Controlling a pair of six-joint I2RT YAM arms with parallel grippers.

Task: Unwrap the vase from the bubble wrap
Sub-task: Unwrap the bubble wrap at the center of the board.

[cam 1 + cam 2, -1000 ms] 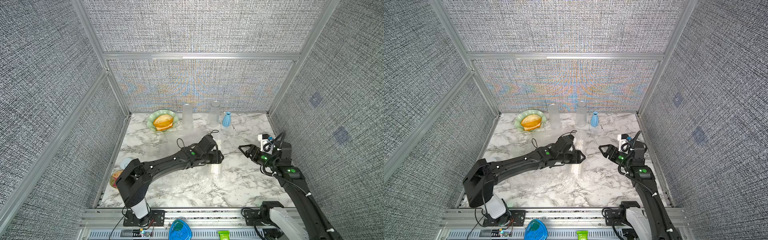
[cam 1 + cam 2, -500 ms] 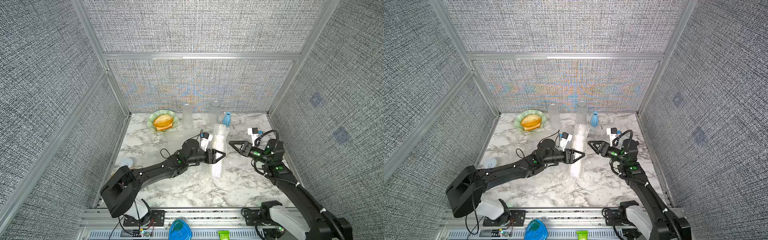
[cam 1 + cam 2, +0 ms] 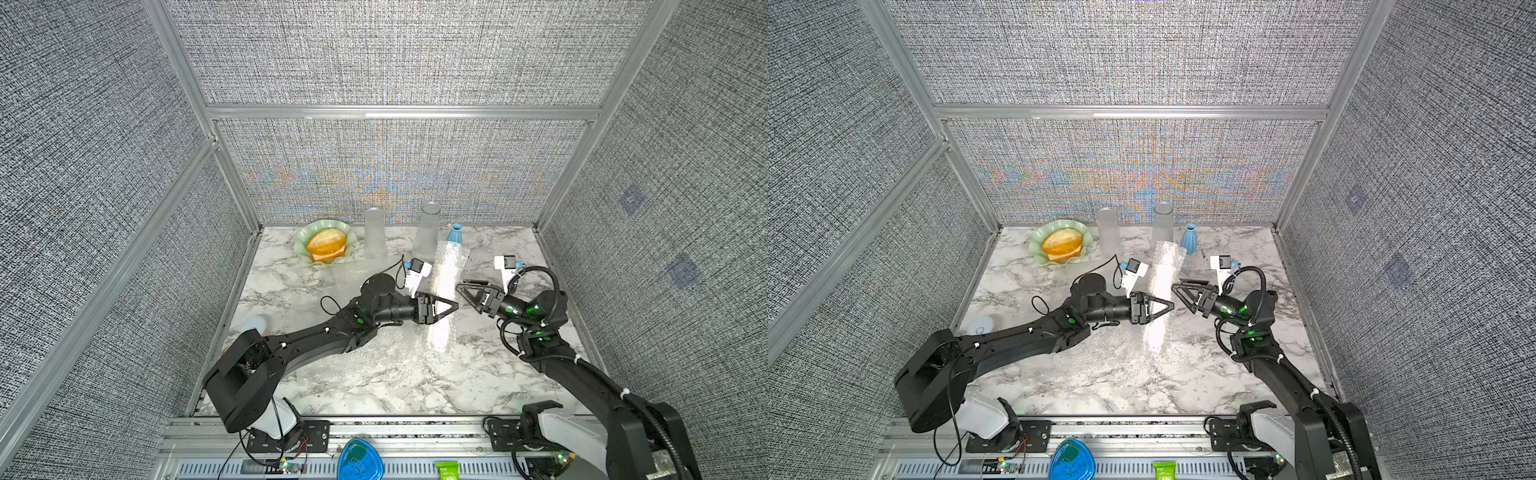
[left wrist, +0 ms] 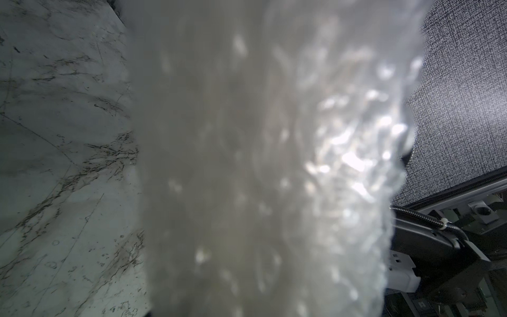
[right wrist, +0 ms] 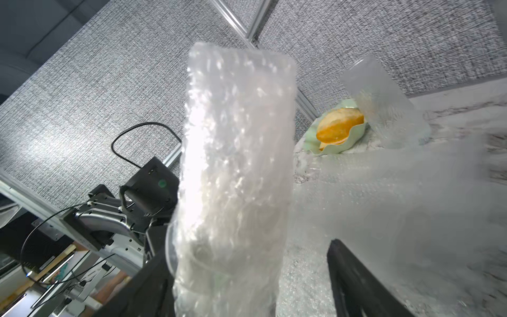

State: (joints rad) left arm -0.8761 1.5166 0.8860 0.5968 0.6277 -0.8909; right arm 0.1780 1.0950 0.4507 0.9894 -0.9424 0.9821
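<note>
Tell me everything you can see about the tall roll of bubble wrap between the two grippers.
The bubble wrap roll is clear, colourless plastic dotted with small air bubbles, wound into a tall crinkly tube. It is held roughly upright, leaning slightly, in the air above the marble top and a flat bubble wrap sheet. The left gripper is closed on its side; the right gripper is open beside it, not touching. What is inside cannot be made out.

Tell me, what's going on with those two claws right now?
Left gripper clamps upright bubble wrap roll. Right gripper open beside it, not gripping. Roll between them.
</note>
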